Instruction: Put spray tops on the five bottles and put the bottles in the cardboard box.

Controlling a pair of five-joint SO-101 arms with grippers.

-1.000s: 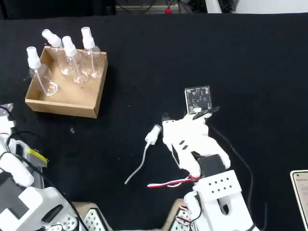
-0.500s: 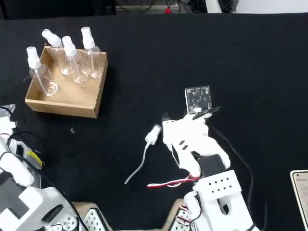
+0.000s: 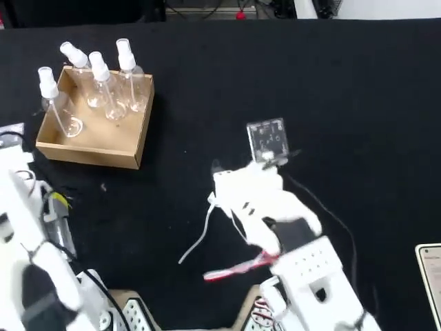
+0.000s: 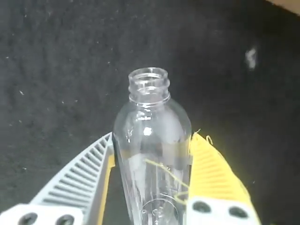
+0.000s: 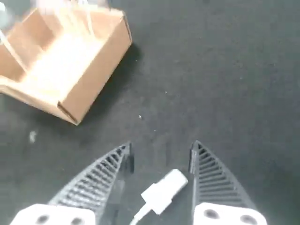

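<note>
A cardboard box (image 3: 93,141) stands at the back left of the black table, with several clear bottles (image 3: 103,93) in it, each wearing a white spray top. In the left wrist view my left gripper (image 4: 150,161) is shut on an uncapped clear bottle (image 4: 150,126), neck pointing away from the camera. In the high view that bottle (image 3: 59,222) is at the front left. The loose spray top (image 5: 161,191) lies on the cloth between the open fingers of my right gripper (image 5: 161,161). From the top (image 3: 211,201), its thin tube (image 3: 195,241) trails toward the front.
The cardboard box (image 5: 63,70) lies ahead of the right gripper, a stretch of black cloth between them. A white object (image 3: 431,270) sits at the table's right edge. Red and white wires (image 3: 238,267) hang by the right arm's base.
The right arm has shifted left, so its gripper now straddles the spray top. The left arm has swung up along the table's left edge with the bottle in its gripper.
</note>
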